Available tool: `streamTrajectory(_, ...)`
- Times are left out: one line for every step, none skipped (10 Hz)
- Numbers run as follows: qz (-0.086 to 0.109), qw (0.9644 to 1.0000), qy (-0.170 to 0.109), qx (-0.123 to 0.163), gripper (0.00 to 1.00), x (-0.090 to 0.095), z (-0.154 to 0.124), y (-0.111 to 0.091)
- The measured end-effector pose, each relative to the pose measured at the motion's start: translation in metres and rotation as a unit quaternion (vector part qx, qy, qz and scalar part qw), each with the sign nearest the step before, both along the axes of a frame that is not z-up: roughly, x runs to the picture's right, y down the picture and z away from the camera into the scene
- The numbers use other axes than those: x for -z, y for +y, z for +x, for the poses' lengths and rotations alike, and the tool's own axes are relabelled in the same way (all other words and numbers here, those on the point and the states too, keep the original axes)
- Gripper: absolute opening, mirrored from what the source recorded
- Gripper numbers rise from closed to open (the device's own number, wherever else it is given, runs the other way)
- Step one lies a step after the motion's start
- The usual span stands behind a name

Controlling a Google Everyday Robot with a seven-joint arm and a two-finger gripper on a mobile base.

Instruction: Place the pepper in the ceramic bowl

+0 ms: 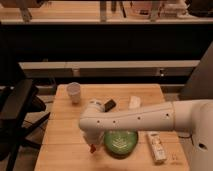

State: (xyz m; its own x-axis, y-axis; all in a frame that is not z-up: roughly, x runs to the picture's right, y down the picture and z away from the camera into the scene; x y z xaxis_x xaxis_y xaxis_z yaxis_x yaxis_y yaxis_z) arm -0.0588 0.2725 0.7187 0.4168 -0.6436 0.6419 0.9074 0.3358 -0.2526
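The pepper (92, 148) is a small red-orange piece at the tip of my gripper (91, 145), which is shut on it and holds it just above the wooden table (62, 135). The gripper points down from the white arm that reaches in from the right. The ceramic bowl (121, 142) is glossy green with a dark rim and stands near the table's front edge. It sits right of the gripper, and the arm covers its far rim. The pepper is beside the bowl's left rim, outside it.
A white cup (74, 92) stands at the table's back left. A small dark object (109, 104) and a white packet (134, 102) lie at the back middle. A long white box with orange-brown print (156, 146) lies right of the bowl. A black chair (17, 107) stands left of the table.
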Motion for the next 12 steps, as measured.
streamTrajectory(0.002,1.0,0.005,-0.008,0.03,-0.002,0.007,-0.003)
streamTrajectory(0.002,0.9999,0.006,-0.013,0.03,-0.003,0.013,-0.004)
streamTrajectory(0.004,0.9997,0.009,-0.02,0.03,-0.004,0.026,-0.006)
streamTrajectory(0.005,0.9995,0.013,-0.028,0.03,-0.006,0.042,-0.01)
streamTrajectory(0.006,0.9992,0.018,-0.036,0.03,-0.006,0.056,-0.013)
streamTrajectory(0.008,0.9989,0.02,-0.041,0.03,-0.006,0.061,-0.015)
streamTrajectory(0.01,0.9984,0.024,-0.05,0.03,-0.006,0.072,-0.018)
streamTrajectory(0.011,0.9978,0.028,-0.059,0.03,-0.005,0.083,-0.02)
streamTrajectory(0.012,0.9975,0.031,-0.063,0.03,-0.005,0.088,-0.021)
streamTrajectory(0.014,0.9974,0.031,-0.064,0.03,-0.005,0.089,-0.02)
streamTrajectory(0.013,0.9973,0.032,-0.065,0.03,-0.005,0.091,-0.018)
streamTrajectory(0.013,0.9971,0.033,-0.068,0.03,-0.005,0.094,-0.017)
